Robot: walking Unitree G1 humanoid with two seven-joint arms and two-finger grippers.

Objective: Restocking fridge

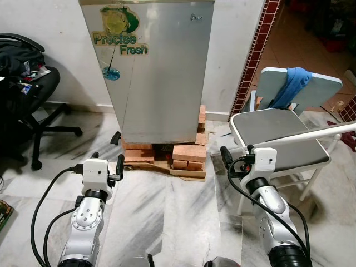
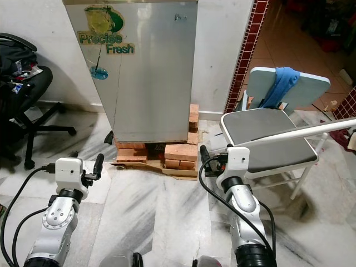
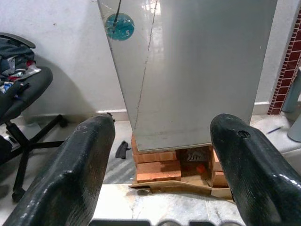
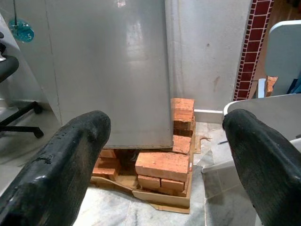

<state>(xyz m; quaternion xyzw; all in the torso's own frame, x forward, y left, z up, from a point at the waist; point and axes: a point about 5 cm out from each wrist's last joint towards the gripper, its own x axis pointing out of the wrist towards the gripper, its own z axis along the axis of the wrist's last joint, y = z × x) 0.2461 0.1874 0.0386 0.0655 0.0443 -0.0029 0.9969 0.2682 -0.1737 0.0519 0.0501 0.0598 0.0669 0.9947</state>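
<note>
A silver fridge [image 1: 161, 72] with a "Precise Fresh" sticker stands against the white wall with its door closed, raised on red bricks [image 1: 189, 154]. Both my arms are held low in front of it, about a step back from the door. My left gripper [image 3: 162, 127] points at the fridge's lower left part, its two black fingers [image 3: 80, 169] spread wide with nothing between them. My right gripper [image 4: 164, 120] faces the fridge's lower right corner and the bricks, also open and empty. From the head, the left gripper [image 1: 108, 162] and the right gripper [image 1: 227, 157] hover over the marble floor.
A black office chair [image 1: 28, 94] piled with clutter stands at the left. A grey-seated white chair [image 1: 278, 133] with a blue cloth [image 1: 292, 83] on its back stands close to my right arm. A red tiled pillar [image 1: 256, 50] edges a doorway on the right.
</note>
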